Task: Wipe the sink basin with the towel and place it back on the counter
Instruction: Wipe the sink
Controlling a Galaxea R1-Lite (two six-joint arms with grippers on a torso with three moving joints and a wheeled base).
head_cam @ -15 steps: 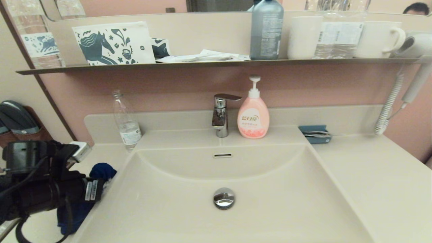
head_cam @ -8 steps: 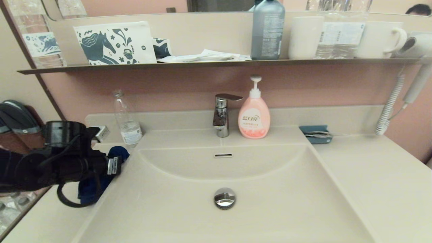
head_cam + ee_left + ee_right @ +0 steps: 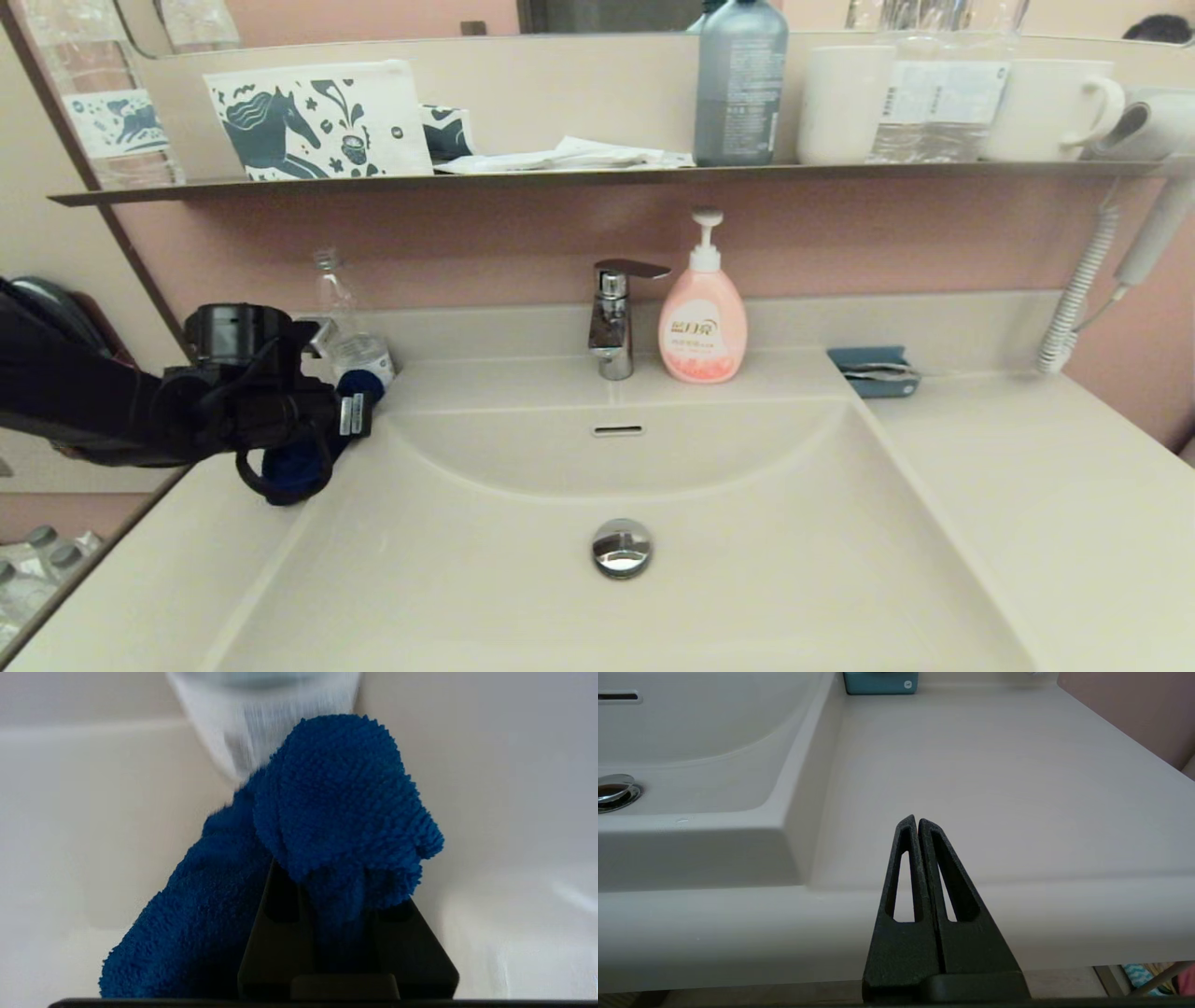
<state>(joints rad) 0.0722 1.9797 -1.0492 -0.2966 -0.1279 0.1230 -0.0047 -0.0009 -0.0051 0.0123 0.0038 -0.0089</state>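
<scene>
My left gripper [image 3: 336,882] is shut on a fluffy blue towel [image 3: 336,802]. In the head view the towel [image 3: 291,467] hangs below the black left wrist, over the counter [image 3: 159,579] at the back left corner of the sink basin [image 3: 747,523], close to a clear water bottle [image 3: 359,353]. The gripper's own fingertips are hidden there by the wrist and the cloth. The basin has a chrome drain plug [image 3: 620,547] and a slot overflow [image 3: 616,430]. My right gripper [image 3: 917,820] is shut on nothing, low in front of the counter's [image 3: 994,779] front edge, right of the basin [image 3: 691,742]; it does not show in the head view.
A chrome faucet [image 3: 611,317] and a pink soap pump bottle [image 3: 702,327] stand behind the basin. A blue holder [image 3: 873,371] sits at the back right. A dark-edged shelf [image 3: 597,175] above carries bottles, mugs and a pouch. A coiled dryer cord [image 3: 1074,299] hangs at right.
My left arm has moved back and right, carrying the towel from the front left counter toward the water bottle. The right arm has not moved.
</scene>
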